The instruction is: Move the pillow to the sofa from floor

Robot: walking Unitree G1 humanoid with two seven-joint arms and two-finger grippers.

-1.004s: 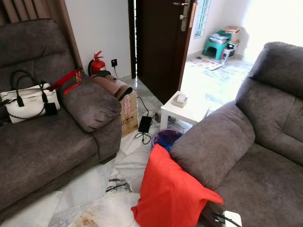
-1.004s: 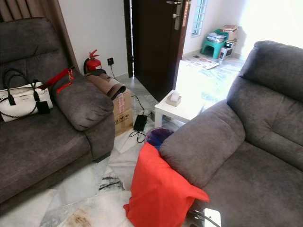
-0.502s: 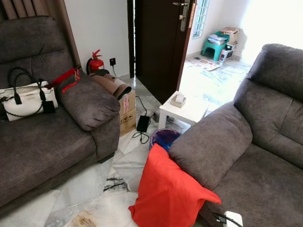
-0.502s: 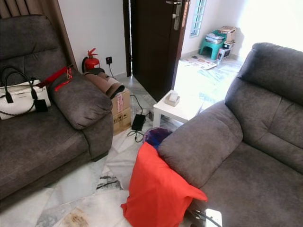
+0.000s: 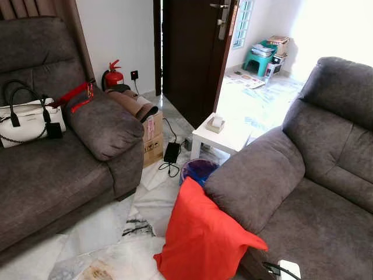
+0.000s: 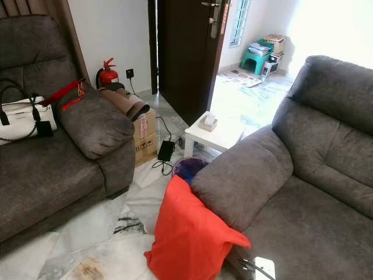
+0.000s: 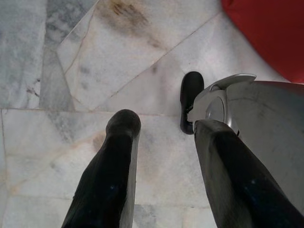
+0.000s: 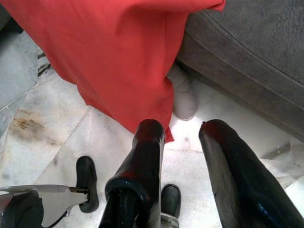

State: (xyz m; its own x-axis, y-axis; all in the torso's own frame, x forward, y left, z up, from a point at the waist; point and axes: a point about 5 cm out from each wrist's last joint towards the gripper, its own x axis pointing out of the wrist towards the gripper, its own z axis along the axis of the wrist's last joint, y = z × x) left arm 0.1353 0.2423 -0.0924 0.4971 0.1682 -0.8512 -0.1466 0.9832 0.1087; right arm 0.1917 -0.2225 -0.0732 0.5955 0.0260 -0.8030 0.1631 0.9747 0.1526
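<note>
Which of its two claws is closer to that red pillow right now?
Right. The right gripper hangs just in front of the pillow, which leans on the sofa. The left gripper points at bare floor, pillow off at the view's corner.

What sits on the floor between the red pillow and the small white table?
A blue-purple bin stands between the red pillow and the white table, against the sofa arm, in the left eye view.
</note>
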